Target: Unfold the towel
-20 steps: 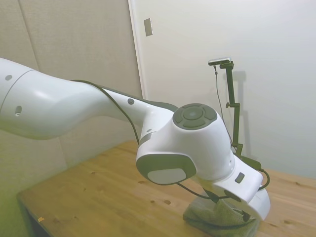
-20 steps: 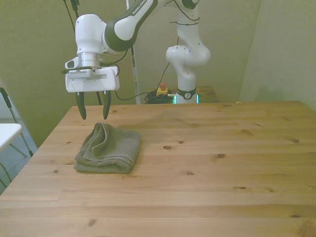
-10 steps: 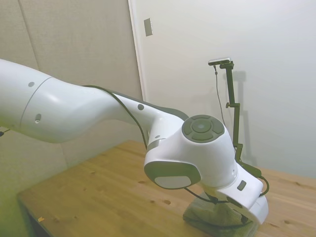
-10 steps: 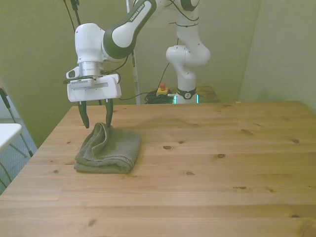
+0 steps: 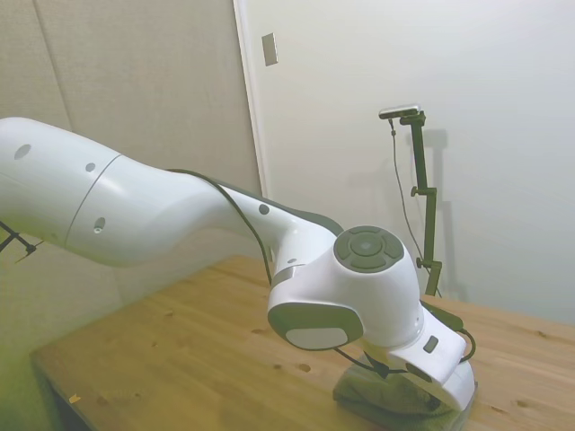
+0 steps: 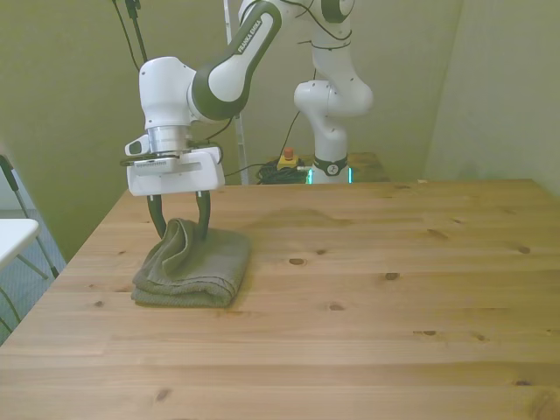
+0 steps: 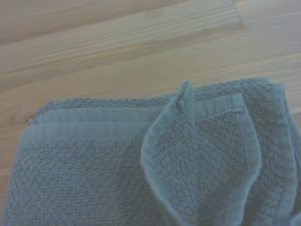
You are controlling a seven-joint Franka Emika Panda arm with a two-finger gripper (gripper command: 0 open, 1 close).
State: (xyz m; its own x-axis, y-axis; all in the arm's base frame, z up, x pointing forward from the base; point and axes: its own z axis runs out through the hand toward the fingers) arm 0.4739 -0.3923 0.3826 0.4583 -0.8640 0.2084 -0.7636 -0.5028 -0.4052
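Observation:
The towel (image 6: pixel 199 267) is grey-green and lies folded near the front view's left edge of the wooden table (image 6: pixel 394 306), with a raised fold along its left side. My gripper (image 6: pixel 181 233) is open and points down at a slant, its two dark fingers (image 6: pixel 203 220) standing on either side of that raised fold, down at the cloth. In the side view the arm's wrist housing hides most of the towel (image 5: pixel 364 395) and the fingers. The wrist view shows the towel (image 7: pixel 117 179) close up, with a curled top corner and hemmed edges.
The table's edge on the front view's left runs close beside the towel. A white object (image 6: pixel 13 238) stands off the table past that edge. Bare wood stretches across the front view's right half.
My gripper has come down and shifted slightly toward the front view's right, from above the towel to straddling its raised fold. The fingers stayed open. The towel has not moved.

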